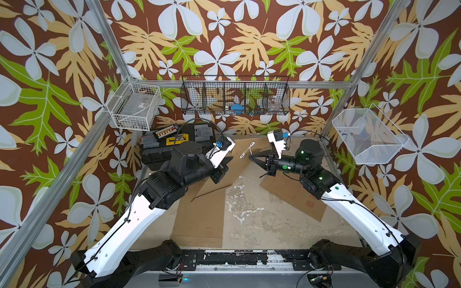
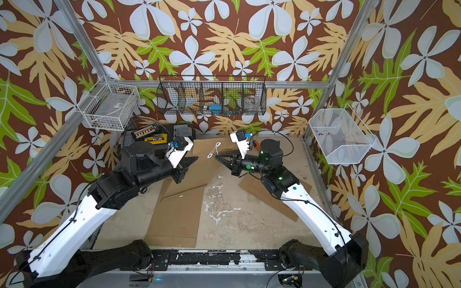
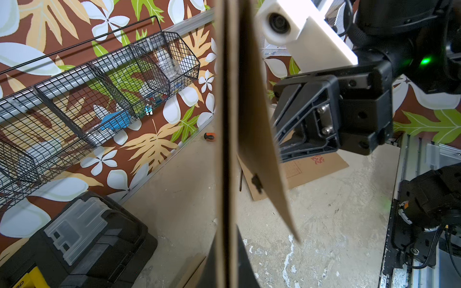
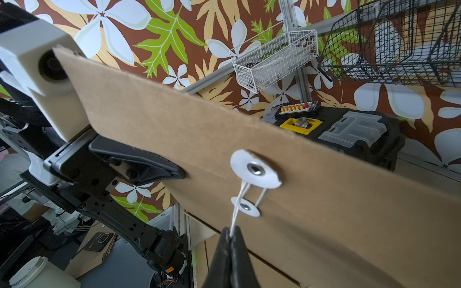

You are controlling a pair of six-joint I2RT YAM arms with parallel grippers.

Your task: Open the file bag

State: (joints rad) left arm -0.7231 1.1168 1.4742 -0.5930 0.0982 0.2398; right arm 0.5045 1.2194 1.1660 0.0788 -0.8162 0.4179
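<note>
Above the counter (image 1: 262, 224), the file bag (image 4: 174, 124) hangs tilted between both arms. The left tool (image 4: 180, 172) is clamped on its edge, and the right tool (image 4: 230, 237) pinches its white string (image 4: 237, 212). Red print on a flat cardboard sheet (image 3: 329, 165) is unreadable.

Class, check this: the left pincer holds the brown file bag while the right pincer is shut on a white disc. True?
No: the right pincer is shut on the white string, as the right wrist view shows. The left pincer holds the file bag.
</note>
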